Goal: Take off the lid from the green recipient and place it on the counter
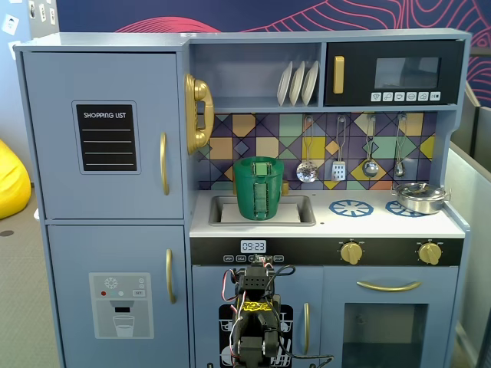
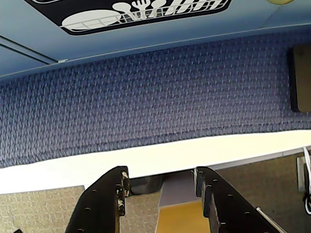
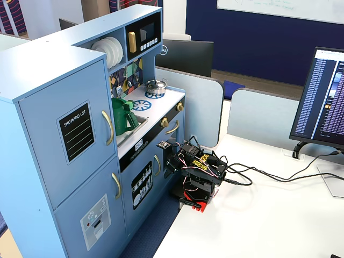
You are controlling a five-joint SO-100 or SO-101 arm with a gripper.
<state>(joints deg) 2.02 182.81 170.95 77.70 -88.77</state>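
Observation:
The green recipient stands upright in the sink basin of the counter, with the flat green lid on top of it. It also shows in the other fixed view, on the counter. My arm is folded low in front of the kitchen's lower doors, well below the counter and far from the recipient. In the wrist view my gripper is open and empty. It points down over the white table edge and the blue carpet.
A silver pot sits on the right burner print. Utensils hang on the back wall above the counter. My arm's base stands on a white table beside the kitchen, with cables and a monitor to the right.

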